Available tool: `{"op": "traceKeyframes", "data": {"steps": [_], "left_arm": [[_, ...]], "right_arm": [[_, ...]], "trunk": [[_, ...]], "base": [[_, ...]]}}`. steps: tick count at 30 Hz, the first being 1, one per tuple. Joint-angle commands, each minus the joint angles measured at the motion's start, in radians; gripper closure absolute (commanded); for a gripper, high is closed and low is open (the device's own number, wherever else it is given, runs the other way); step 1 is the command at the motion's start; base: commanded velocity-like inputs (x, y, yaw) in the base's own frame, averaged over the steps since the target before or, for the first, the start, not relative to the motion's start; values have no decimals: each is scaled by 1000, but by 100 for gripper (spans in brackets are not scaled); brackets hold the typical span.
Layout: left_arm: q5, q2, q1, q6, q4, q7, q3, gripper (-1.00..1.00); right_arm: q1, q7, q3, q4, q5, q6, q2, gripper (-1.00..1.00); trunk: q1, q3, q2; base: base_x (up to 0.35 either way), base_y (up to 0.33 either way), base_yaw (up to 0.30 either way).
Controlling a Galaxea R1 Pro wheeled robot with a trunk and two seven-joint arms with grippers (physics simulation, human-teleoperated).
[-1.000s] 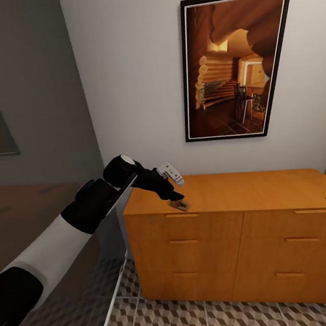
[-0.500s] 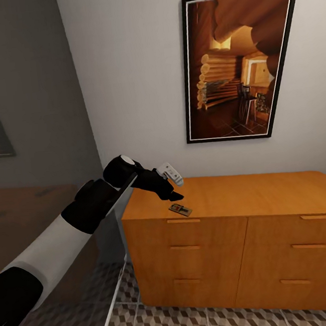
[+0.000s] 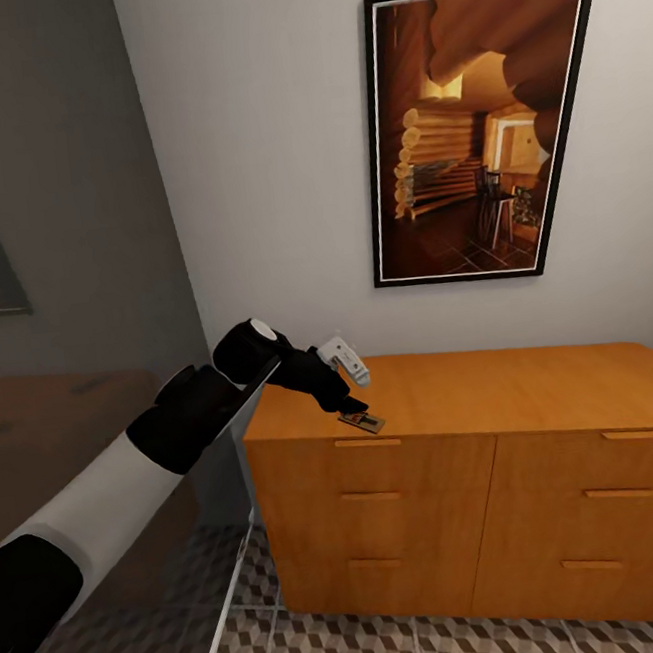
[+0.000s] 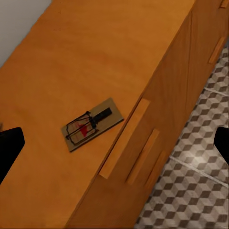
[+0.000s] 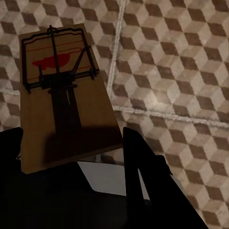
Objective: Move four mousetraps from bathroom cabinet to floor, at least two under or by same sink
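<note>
Wood, tile and dark wire

The cabinet (image 3: pixel 494 389) at lower right of the head view is smooth orange-brown wood with a soft satin sheen. The mousetrap (image 4: pixel 92 124) on it is a matt tan board with thin dark metal wire. The bathroom floor (image 5: pixel 181 62) is cube-printed tile, faintly glossy, with pale grout.
</note>
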Motion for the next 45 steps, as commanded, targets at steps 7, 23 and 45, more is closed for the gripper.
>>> {"op": "traceKeyframes", "data": {"steps": [7,23,45], "left_arm": [[4,8,-1,5,3,0,-18,-100],[4,9,-1,5,9,0,-21,-100],[4,3,-1,5,6,0,-171,-100]], "right_arm": [[-1,-2,8,1,-8,-3,0,100],[-1,-2,8,1,-7,-3,0,100],[0,-2,8,1,-7,-3,-2,100]], "trunk": [[0,-1,-1],[0,-1,-1],[0,-1,-1]], "base": [[24,1,0],[143,74,0],[2,1,0]]}}
